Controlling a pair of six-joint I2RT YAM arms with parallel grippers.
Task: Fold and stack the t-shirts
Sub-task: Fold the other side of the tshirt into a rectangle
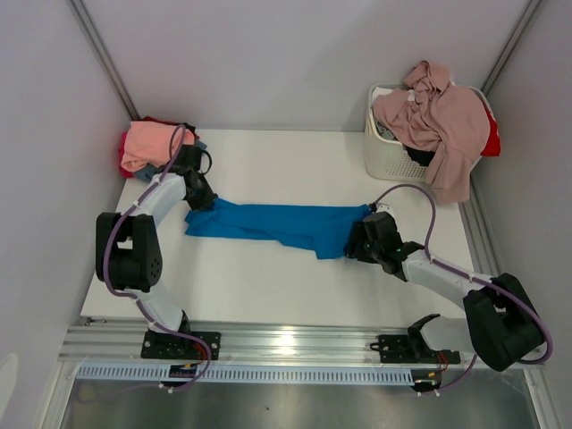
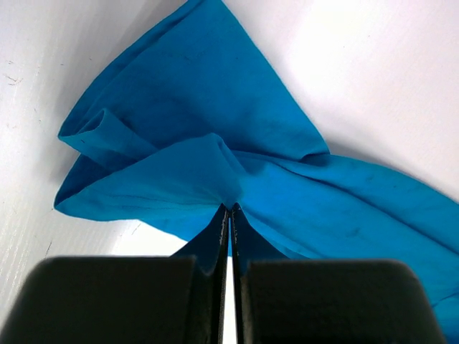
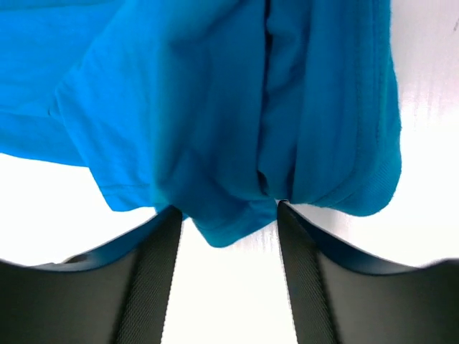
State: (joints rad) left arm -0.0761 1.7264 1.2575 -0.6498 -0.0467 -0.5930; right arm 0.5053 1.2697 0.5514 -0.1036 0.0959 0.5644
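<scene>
From overhead you see the bright blue t-shirt [image 1: 277, 223] stretched across the desk [image 1: 268, 286] between both arms. Your wrist views show the grips: the left end effector [image 2: 229, 209] is pinched shut on the cloth, and the right end effector [image 3: 228, 209] is spread around a bunched hem. A pile of shirts [image 1: 152, 147] sits far left and the basket [image 1: 380, 152] far right.

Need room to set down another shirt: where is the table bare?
Bare table lies beyond the blue t-shirt, between the shirt pile and the basket, and again on the near side, between that shirt and the near edge. The far corners and middle band are crowded.
</scene>
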